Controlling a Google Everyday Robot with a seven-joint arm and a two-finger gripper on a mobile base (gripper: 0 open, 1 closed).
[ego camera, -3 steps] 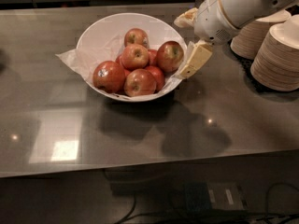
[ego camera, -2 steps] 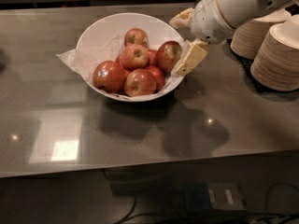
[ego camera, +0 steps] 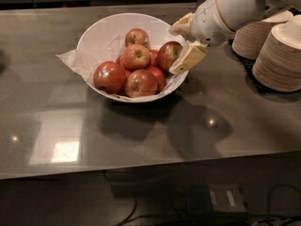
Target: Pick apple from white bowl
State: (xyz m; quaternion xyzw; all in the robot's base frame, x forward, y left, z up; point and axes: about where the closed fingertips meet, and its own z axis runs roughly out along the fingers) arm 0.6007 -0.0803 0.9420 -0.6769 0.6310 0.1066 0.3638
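A: At the near-arm rim of the wide glossy white bowl (ego camera: 113,22), how is the tool (ego camera: 184,41)?

B: Spread open, holding nothing. The large dark red apple (ego camera: 168,54) lies inside that rim, just inward of it.

Arm (ego camera: 244,4) reaches in from far-right corner of table (ego camera: 141,126), wrist angled down-left. Gripper (ego camera: 175,50) near far edge, approx mid-table, fingers (ego camera: 188,58) spread apart, one high, one low.
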